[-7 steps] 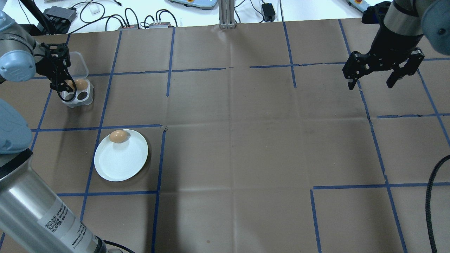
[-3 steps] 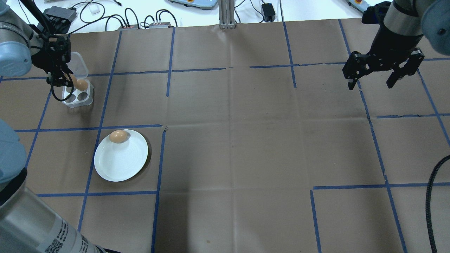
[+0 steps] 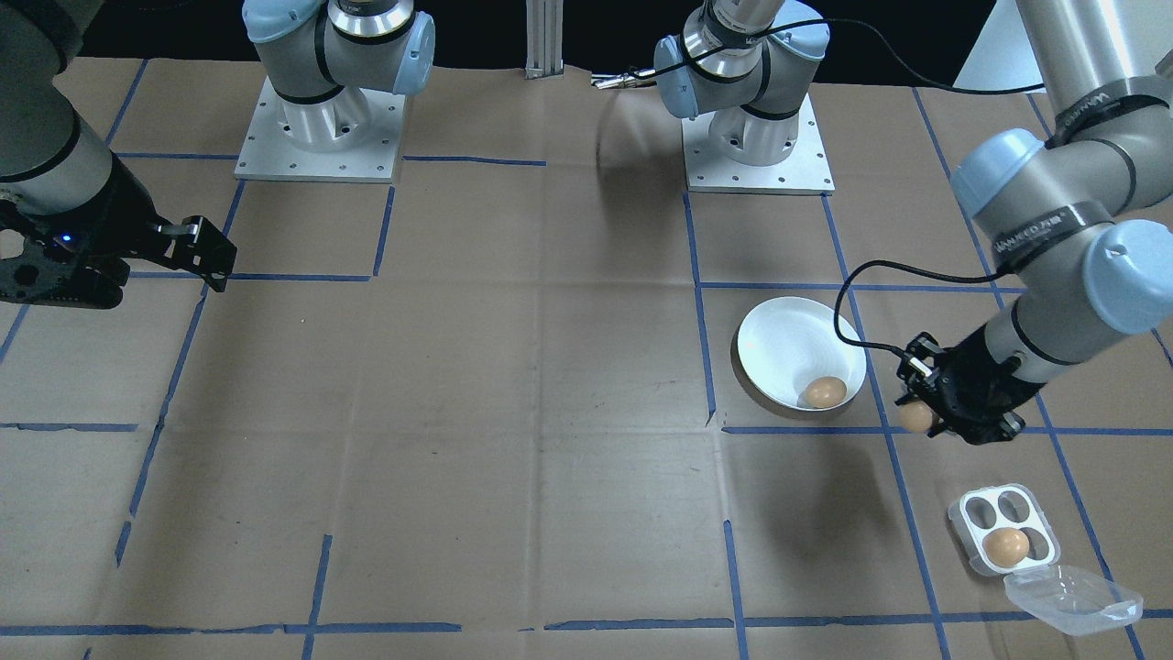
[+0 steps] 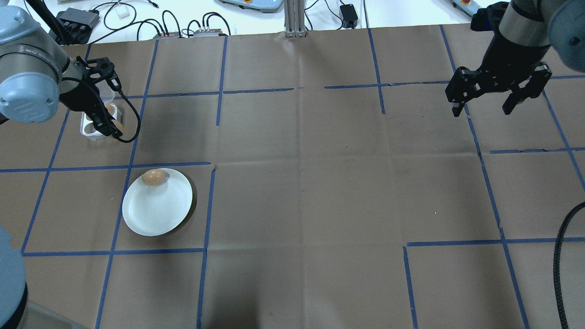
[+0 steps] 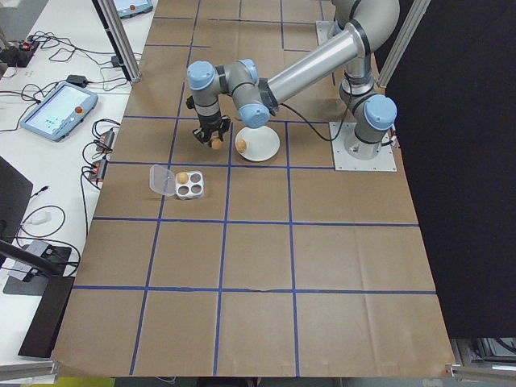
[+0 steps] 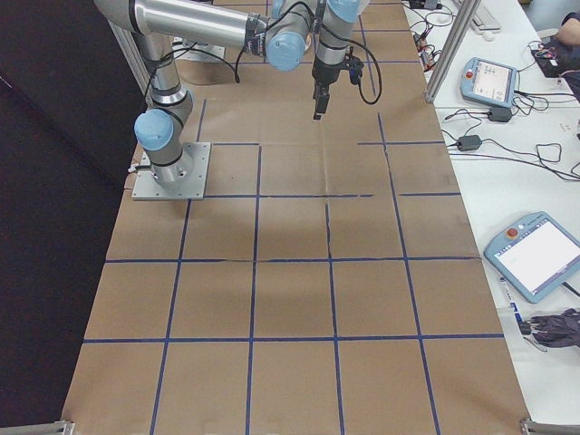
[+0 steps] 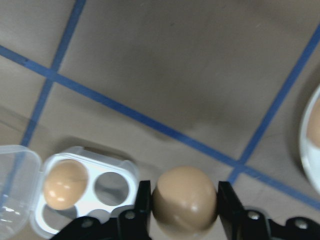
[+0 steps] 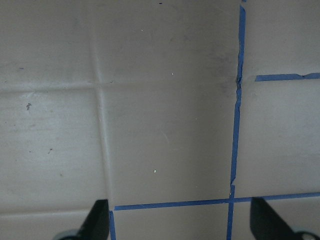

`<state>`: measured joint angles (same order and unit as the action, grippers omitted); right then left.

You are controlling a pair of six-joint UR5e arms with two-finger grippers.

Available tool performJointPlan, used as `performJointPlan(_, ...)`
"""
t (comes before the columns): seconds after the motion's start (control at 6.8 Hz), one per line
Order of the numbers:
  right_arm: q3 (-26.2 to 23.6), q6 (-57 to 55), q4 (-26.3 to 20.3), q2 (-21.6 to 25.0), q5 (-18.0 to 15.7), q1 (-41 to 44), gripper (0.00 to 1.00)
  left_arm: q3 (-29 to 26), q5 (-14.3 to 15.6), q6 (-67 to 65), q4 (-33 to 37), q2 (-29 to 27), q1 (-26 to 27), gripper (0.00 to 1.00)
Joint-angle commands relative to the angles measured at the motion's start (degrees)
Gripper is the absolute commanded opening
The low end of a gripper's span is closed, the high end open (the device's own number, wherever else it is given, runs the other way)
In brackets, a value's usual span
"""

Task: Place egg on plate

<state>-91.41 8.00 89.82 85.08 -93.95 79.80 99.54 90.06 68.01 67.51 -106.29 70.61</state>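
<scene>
My left gripper point(image 3: 919, 420) is shut on a brown egg point(image 3: 914, 417) and holds it in the air between the egg tray point(image 3: 995, 521) and the white plate point(image 3: 779, 339). The left wrist view shows this egg point(image 7: 185, 197) clamped between both fingers, with the plate's rim point(image 7: 311, 145) at the right edge. A second egg point(image 4: 153, 177) lies on the plate point(image 4: 155, 214) near its far rim. A third egg point(image 3: 1006, 546) sits in the tray. My right gripper point(image 4: 486, 109) hangs open and empty far off on the right side.
The tray's clear lid point(image 3: 1072, 596) lies open behind it. Blue tape lines divide the brown paper cover. Cables and boxes point(image 4: 82, 18) lie past the table's far edge. A black cable point(image 4: 560, 256) runs along the right side.
My left gripper lifted an egg out of the tray and carried it toward the plate. The right arm stayed still.
</scene>
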Motion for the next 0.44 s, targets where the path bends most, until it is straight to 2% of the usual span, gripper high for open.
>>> performJointPlan(0.0,0.0,0.0,0.0,0.0,0.0,0.0,1.0,9.14,-0.15,-20.46,2.01,7.13,4.25,0.01)
performJointPlan(0.29,0.0,0.0,0.0,0.0,0.0,0.0,1.0,14.96,-0.94,-27.83,3.33,8.38,4.54,0.03)
